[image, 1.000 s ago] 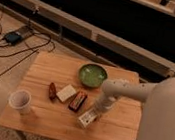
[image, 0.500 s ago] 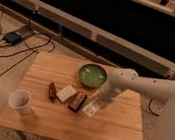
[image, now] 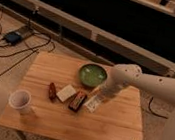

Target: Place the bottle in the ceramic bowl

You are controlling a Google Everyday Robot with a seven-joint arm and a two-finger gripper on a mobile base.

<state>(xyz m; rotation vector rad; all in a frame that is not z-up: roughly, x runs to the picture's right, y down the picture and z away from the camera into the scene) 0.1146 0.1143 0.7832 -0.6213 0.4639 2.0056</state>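
End effector (image: 99, 96) is hanging low over the desk (image: 106, 128), right at the near-right side of the ceramic bowl (image: 92, 76); can't tell its state. The bottle (image: 94, 102) is hanging at a slant below it, off the desk, long axis pointing roughly toward the bowl, cap end seemingly nearest the end effector. Bowl is sitting just behind the bottle, so the carry looks like a short move back-left. Snack packets (image: 78, 101) are lying just left of the bottle, paper cup (image: 20, 101) well apart.

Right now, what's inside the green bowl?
The green bowl looks bare inside, only glaze showing. The bottle is off the table, below the hand; the arm covers the bowl's right edge.
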